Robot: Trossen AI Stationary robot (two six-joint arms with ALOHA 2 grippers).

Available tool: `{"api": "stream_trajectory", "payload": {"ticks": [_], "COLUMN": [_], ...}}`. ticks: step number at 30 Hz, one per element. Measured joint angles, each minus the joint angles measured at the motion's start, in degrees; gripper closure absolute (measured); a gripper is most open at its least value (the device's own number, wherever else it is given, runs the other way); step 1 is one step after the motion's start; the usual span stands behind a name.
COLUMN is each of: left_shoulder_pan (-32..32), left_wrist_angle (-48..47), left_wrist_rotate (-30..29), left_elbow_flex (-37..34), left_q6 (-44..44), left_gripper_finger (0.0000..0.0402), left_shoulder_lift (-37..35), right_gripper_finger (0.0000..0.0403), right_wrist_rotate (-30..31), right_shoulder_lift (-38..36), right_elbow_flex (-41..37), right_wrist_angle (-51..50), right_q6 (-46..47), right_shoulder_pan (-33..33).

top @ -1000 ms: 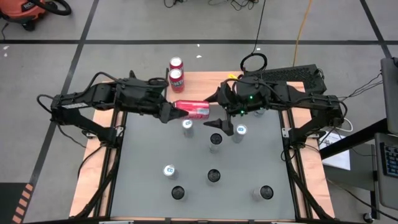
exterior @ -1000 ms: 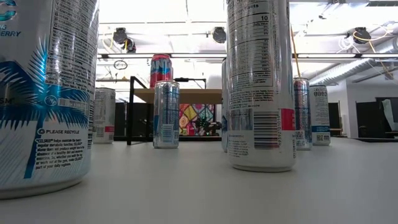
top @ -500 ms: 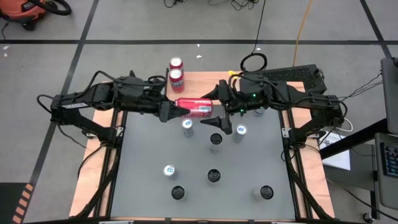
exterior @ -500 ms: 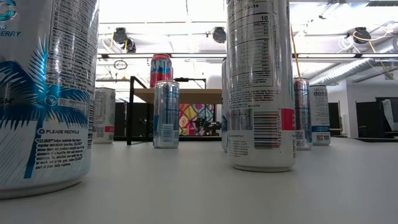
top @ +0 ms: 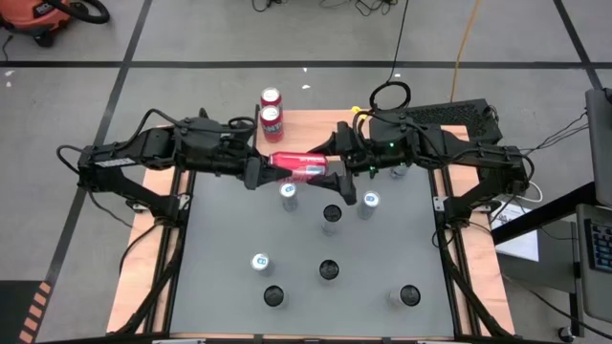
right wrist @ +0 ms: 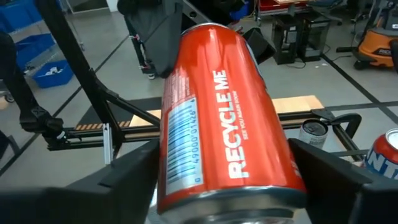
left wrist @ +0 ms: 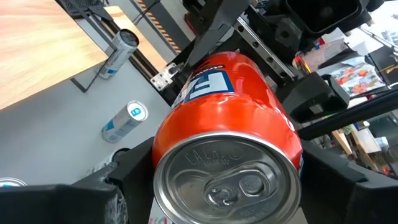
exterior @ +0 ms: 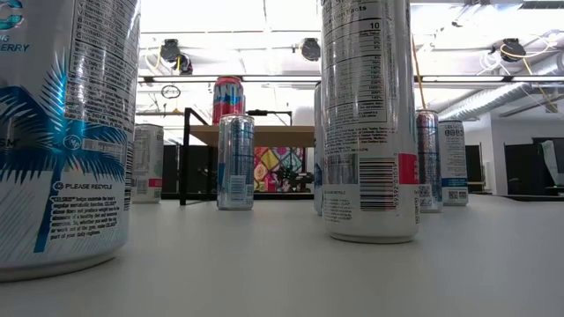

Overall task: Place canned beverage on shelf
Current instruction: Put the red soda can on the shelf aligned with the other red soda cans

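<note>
The red can (top: pixel 296 166) lies on its side in the air, a bit above the middle of the high view. The left tool (top: pixel 260 172) grips its left end. The right tool (top: pixel 340 172) has its fingers around the right end, one on each side. Just above, two more red cans (top: pixel 272 108) stand on the wooden shelf (top: pixel 320 124). Silver cans (top: pixel 328 270) stand on the gray counter (top: pixel 220 239) below.
</note>
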Motion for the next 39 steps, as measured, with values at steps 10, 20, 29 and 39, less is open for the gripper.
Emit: {"api": "stream_trajectory", "payload": {"ticks": [10, 20, 29, 39], "left_shoulder_pan": [0.0, 0.0, 0.0, 0.0], "left_wrist_angle": [0.4, 1.5, 1.3, 1.4], "left_wrist_rotate": [0.1, 0.2, 0.6, -1.7], "left_elbow_flex": [0.0, 0.0, 0.0, 0.0], "left_q6": [0.3, 1.5, 2.1, 3.5], "left_gripper_finger": [0.0108, 0.0108, 0.0107, 0.0079], "left_shoulder_lift": [0.0, 0.0, 0.0, 0.0], "right_gripper_finger": [0.0099, 0.0049, 0.0128, 0.0121], "right_wrist_rotate": [-0.4, -0.9, -0.8, -0.3], "right_shoulder_lift": [0.1, 0.2, 0.2, 0.2], "right_elbow_flex": [0.0, 0.0, 0.0, 0.0], "right_wrist_angle": [0.0, 0.3, 1.5, 1.8], "right_q6": [1.4, 1.0, -0.9, -3.8], "right_shoulder_pan": [0.0, 0.0, -0.1, -0.1]}}
